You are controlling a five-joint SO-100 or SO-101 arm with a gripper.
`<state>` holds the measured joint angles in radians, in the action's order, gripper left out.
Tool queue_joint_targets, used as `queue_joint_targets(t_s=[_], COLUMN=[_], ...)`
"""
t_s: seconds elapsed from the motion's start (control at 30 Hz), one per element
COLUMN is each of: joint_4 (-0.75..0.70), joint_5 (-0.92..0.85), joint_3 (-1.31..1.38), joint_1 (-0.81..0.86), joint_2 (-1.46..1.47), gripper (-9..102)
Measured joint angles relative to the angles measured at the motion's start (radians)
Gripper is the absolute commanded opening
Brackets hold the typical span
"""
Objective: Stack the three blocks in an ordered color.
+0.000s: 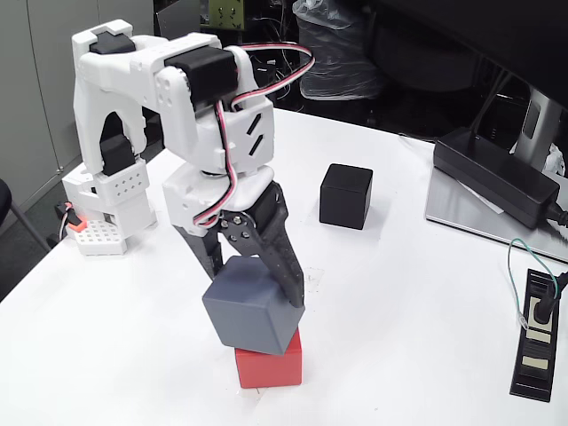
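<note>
Near the front edge of the white table [408, 293], in the fixed view, my gripper [257, 297] is closed around the medium grey matte plastic cube [251, 312], one dark finger [282, 266] pressed down its right face and the other running behind its left side (that one is mostly hidden by the cube itself). I hold the grey cube tilted, with one corner lower than the rest, and its underside rests on top of the red matte plastic cube [269, 368], which sits flat on the table directly below. The two are touching, though the grey one is skewed and overhangs the red one to the left.

Well apart from this pair, further back and to the right, the black matte plastic cube [345, 196] stands upright on the table by itself.

My white arm [191, 98] arches over from the left, with red, white and black wires [266, 62] looping across its upper joint. Beside my base at the left edge lies a small white perforated brick [96, 236] with an orange tab [69, 224] on its left end.

Along the right side of the table, a black power brick [493, 173] rests on a grey slab [479, 217], and a black power strip [537, 342] lies near the front right corner with a thin green-and-white cable [524, 262] plugged into it.
</note>
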<state>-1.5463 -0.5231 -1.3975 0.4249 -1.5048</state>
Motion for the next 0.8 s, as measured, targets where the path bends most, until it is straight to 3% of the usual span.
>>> queue_joint_targets(t_s=[0.2, 0.8], joint_4=[0.000, -0.008], joint_5=[0.000, 0.000], joint_3=[-0.002, 0.017], joint_1=[0.000, -0.002], joint_2=[0.000, 0.006], gripper=[32, 33])
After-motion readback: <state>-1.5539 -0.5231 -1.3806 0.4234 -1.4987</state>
